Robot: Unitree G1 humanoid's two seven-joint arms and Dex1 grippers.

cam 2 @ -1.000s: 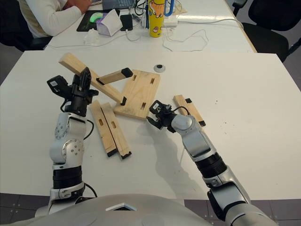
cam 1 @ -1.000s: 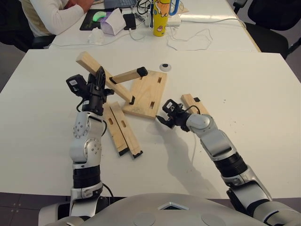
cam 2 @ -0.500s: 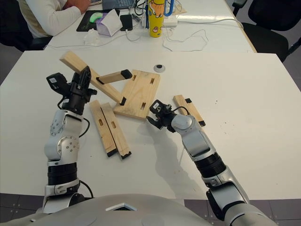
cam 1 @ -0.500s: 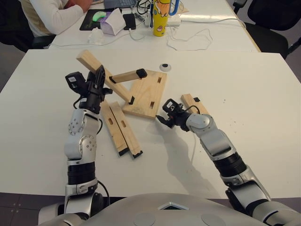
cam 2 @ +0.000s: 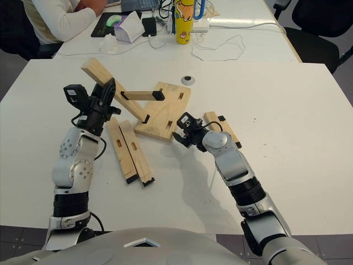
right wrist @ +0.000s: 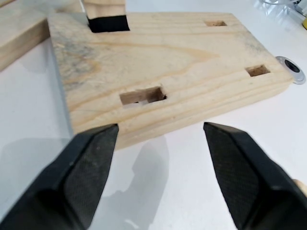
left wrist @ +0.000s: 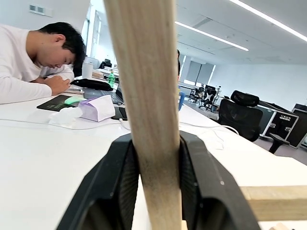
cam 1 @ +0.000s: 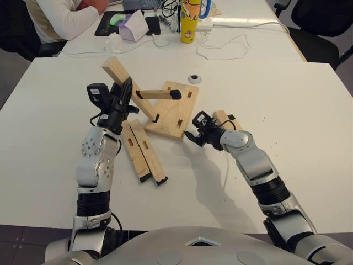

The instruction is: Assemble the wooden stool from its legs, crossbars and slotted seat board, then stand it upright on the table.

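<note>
- Now, head view: left gripper point(cam 1: 124, 95) has swung its clamped leg point(cam 1: 115, 69) and crossbar point(cam 1: 157, 94) rightward, centre-left, over the seat board point(cam 1: 175, 113).
- Left wrist view: leg stands at centre, pinched tight.
- Right wrist view: right gripper point(right wrist: 160, 128), spread wide, has neared the seat board's edge, likely to steady it.

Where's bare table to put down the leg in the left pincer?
Widest bare patch: table right of the short wooden piece, out to the right edge. Also left of the left pincer and its leg, toward the left edge. Crowded: middle, where seat board, two flat legs and right pincer sit close.
</note>
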